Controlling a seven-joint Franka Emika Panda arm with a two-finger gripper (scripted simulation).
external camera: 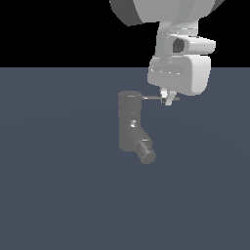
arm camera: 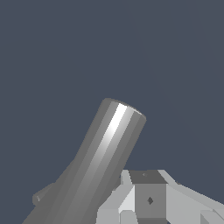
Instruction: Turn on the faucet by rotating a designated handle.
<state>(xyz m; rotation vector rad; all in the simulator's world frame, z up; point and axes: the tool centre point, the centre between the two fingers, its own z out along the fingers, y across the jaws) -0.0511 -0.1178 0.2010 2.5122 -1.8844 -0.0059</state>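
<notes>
The faucet (external camera: 130, 122) is a dark grey upright cylinder with a short angled spout ending in a ringed nozzle (external camera: 146, 152). The handle (external camera: 152, 97) is a thin grey rod sticking sideways from the faucet's top toward the exterior view's right. My gripper (external camera: 167, 99) hangs from above with its fingertips together at the rod's outer half. I cannot tell whether they touch the rod or sit just in front of it. In the wrist view the faucet body (arm camera: 103, 157) fills the middle as a big shiny cylinder, with my gripper (arm camera: 140, 203) close beside it. The handle is hidden there.
The faucet stands on a flat dark blue-grey floor (external camera: 58, 195). The white arm and hand (external camera: 180, 68) hang over the area on the exterior view's right of the faucet.
</notes>
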